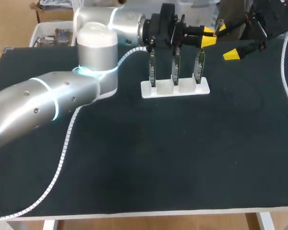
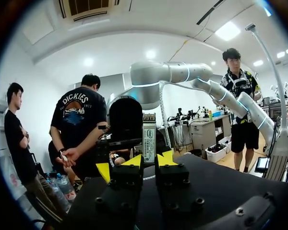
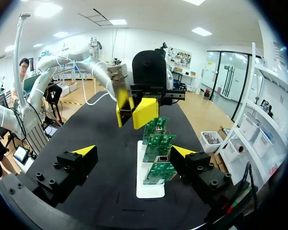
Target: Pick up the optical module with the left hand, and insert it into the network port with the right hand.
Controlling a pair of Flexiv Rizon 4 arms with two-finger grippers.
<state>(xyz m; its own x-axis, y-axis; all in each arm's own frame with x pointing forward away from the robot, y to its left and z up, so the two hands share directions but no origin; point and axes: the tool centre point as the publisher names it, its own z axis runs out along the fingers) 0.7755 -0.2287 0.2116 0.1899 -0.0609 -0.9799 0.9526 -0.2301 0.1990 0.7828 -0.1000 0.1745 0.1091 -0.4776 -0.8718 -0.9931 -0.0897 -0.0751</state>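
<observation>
1. Find the optical module (image 2: 149, 139) raised above the table (image 1: 158, 158), upright and pinched from 2 sides between the narrow-set yellow tips of the left gripper (image 2: 150, 160), near one end of a row of 3 circuit boards (image 1: 174, 67) standing in a white holder (image 1: 175, 90).
2. Note the right gripper (image 3: 133, 151) spread wide and holding nothing, facing the left one across the boards.
3. Treat the module as probably light and stiff: a slim metal-cased bar with smooth flat sides, likely to slip or twist under a loose pinch.
4. Take hold on the 2 long flat sides of the free part above the left tips, square to the bar and clear of both ends. Cannot tell which end goes into the port.
5. Expect a snug fit and a delicate connector, so line up straight rather than force.
6. Use the left wrist view for the grip itself: label face, tips on both sides, plus 1 yellow tip of the other arm just beside. No boards there.
7. Use the right wrist view for the target: green boards in a row, with a small metal cage (image 3: 161, 158) on one, probably the network port.
8. Use the head view for layout only, with the module barely visible.
</observation>
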